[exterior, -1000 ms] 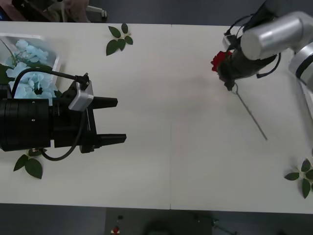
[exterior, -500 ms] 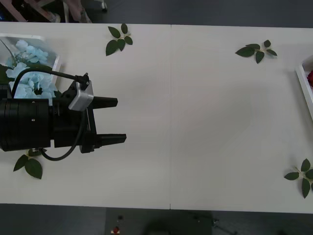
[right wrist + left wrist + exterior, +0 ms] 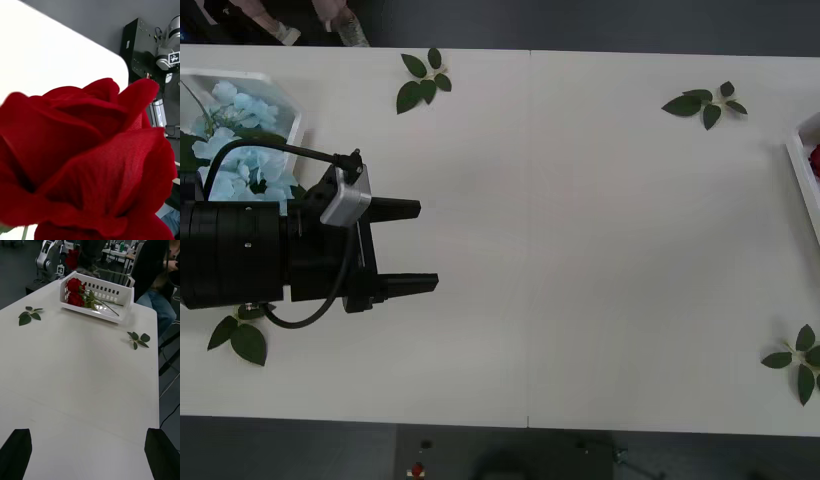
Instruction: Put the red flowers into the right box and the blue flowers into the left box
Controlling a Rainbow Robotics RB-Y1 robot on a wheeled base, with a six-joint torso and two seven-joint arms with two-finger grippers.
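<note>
A red flower [image 3: 86,165] sits right up against the right wrist camera. In the left wrist view the same red flower [image 3: 72,258] hangs under my right gripper [image 3: 88,251], which is shut on it above the right box [image 3: 112,313], its stem trailing sideways. Two more red flowers [image 3: 75,290] lie inside that box, whose rim [image 3: 800,175] is at the table's right edge. The blue flowers [image 3: 240,150] fill the left box [image 3: 296,128] at the far left. My left gripper [image 3: 428,245] hovers open beside that box, with nothing between its black fingers [image 3: 17,450].
Loose leaf sprigs lie at the back left [image 3: 423,80], back right [image 3: 705,103], front right [image 3: 798,362] and front left [image 3: 240,338]. The white table [image 3: 580,250] stretches bare between the two boxes.
One second ago my right arm held the red flower over the table's right part. It then swung out past the right edge of the front view. The left arm has not moved.
</note>
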